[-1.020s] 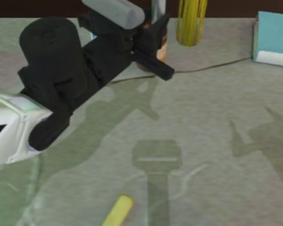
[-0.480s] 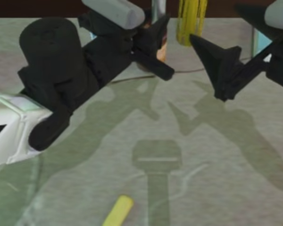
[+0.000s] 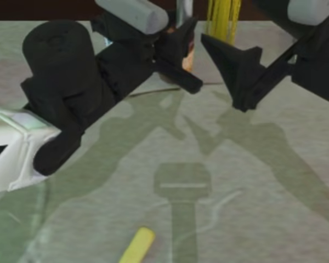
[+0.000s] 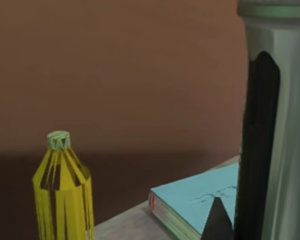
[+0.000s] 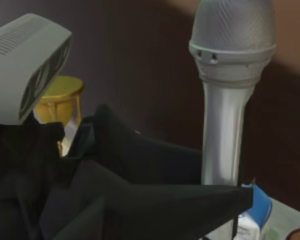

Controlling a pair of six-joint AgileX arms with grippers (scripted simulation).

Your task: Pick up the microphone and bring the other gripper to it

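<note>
The microphone (image 5: 225, 100), with a grey mesh head and a silvery handle with a black strip, stands upright in my left gripper (image 3: 182, 55), which is shut on the handle. In the top view only a short piece of the microphone's handle (image 3: 183, 11) shows at the back edge. The left wrist view has the handle (image 4: 270, 130) close up beside one black fingertip (image 4: 217, 222). My right gripper (image 3: 222, 73) hangs open in the air just right of the left one, a small gap apart, its wedge fingers (image 5: 190, 205) pointing at the handle.
A yellow bottle (image 3: 222, 19) stands at the back, partly behind the right gripper. A blue book (image 4: 195, 202) lies at the back right. A yellow stick (image 3: 138, 245) lies near the front edge. A blue-topped carton (image 5: 255, 212) and a gold-capped object (image 5: 60, 95) stand behind the left gripper.
My right gripper came in from the right edge and moved left and back towards the held microphone, covering the blue book in the top view. The left arm has stayed still.
</note>
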